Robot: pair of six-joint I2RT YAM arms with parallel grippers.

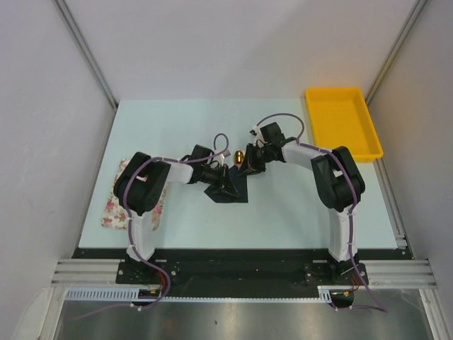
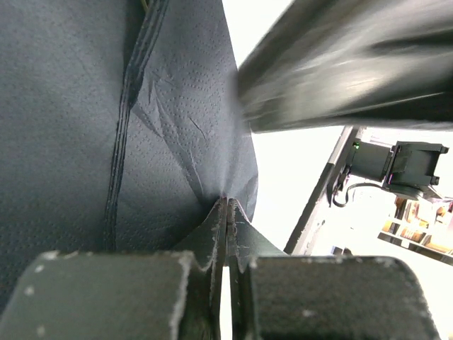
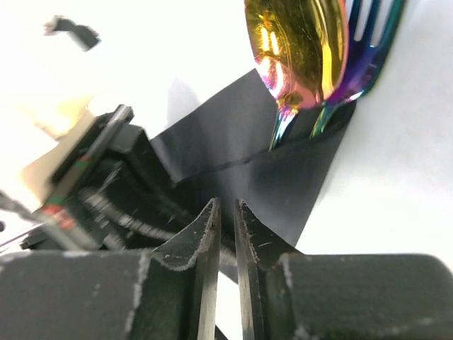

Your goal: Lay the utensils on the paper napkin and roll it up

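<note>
The black paper napkin lies mid-table, partly folded over the utensils, whose gold ends stick out at its far edge. My left gripper is shut on a pinched fold of the napkin; the paper puckers at its fingertips. My right gripper hovers just above the napkin with its jaws almost together, a slim gap, nothing seen between them. The gold spoon bowl and the iridescent fork lie just beyond the right gripper.
A yellow tray stands at the back right. A pink floral cloth mat lies at the left, partly under the left arm. The two grippers are close together over the napkin.
</note>
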